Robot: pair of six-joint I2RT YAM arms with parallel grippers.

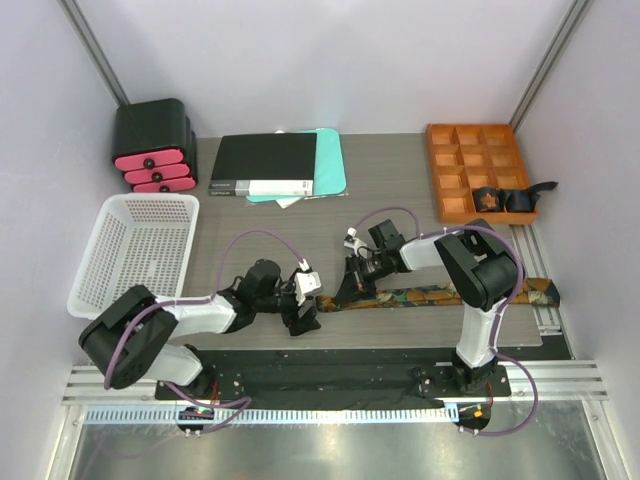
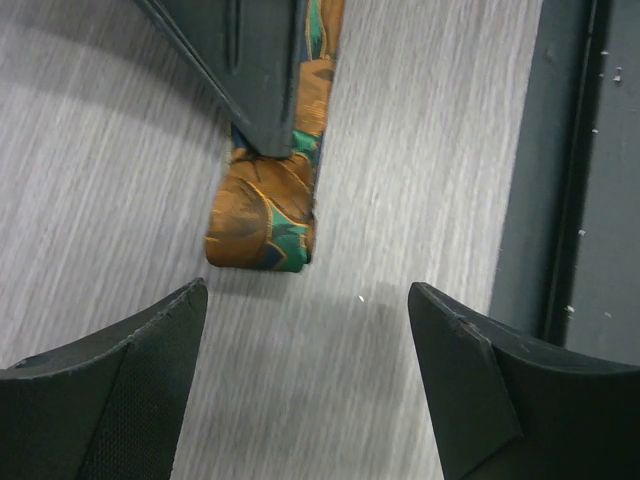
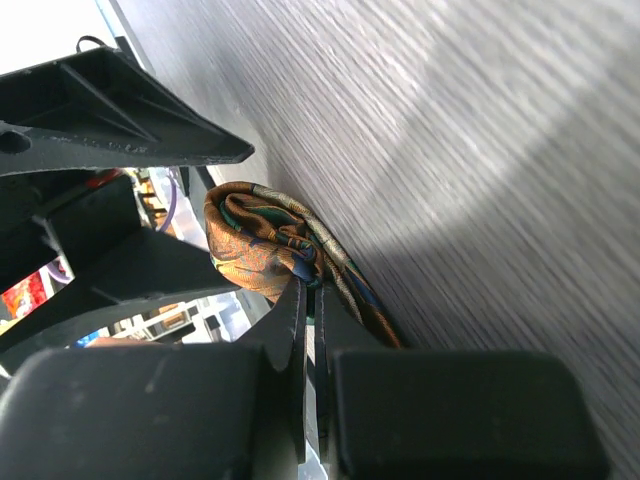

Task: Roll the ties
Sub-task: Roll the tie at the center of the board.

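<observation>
One tie point(image 1: 430, 295), dark with orange-gold and green patterning, lies stretched left to right along the table's front. Its left end is curled into a small roll point(image 2: 262, 225). My right gripper point(image 1: 350, 287) is shut on the tie just behind that roll, which shows against its fingertips in the right wrist view point(image 3: 255, 245). One of its fingers point(image 2: 255, 70) presses the fabric. My left gripper point(image 1: 305, 317) is open and empty, its fingers point(image 2: 150, 360) spread on the bare table just short of the roll.
An orange compartment tray point(image 1: 450, 160) at the back right holds a rolled tie point(image 1: 487, 200) and a dark one point(image 1: 520, 197). A white basket point(image 1: 140, 250) stands at left, black-and-pink drawers point(image 1: 152, 150) at back left, a black book point(image 1: 265, 163) behind.
</observation>
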